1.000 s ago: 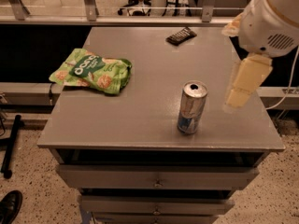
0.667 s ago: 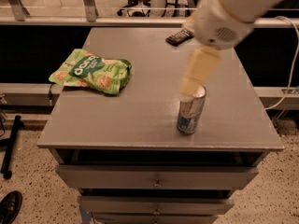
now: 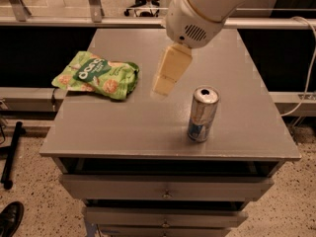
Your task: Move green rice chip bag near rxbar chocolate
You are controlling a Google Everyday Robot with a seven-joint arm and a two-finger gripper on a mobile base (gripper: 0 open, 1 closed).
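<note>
My gripper (image 3: 163, 85) hung over the middle of the bench (image 3: 123, 132), between the bag (image 3: 96, 75) and the can (image 3: 202, 113), and touched neither. I could not tell whether it was open or closed, since it showed only as one pale block tilted down toward the left edge. The bag lay flat and crinkled near the left edge, about midway between front and back, with its label up. I could not see the bar. My arm (image 3: 207, 9) covered the back of the bench toward the right corner, and the bar may have lain behind it.

I judged the step in hand to be the reach for the bag, with no grasp made yet. To do it well, I needed to travel left with the gripper clear of the top, well away from the can, which looked easy to tip. I then needed to come down on the bag's near, puffed end. A pouch like that yields and slides, so pinching a raised fold seemed safer than pressing on the flat middle.
</note>
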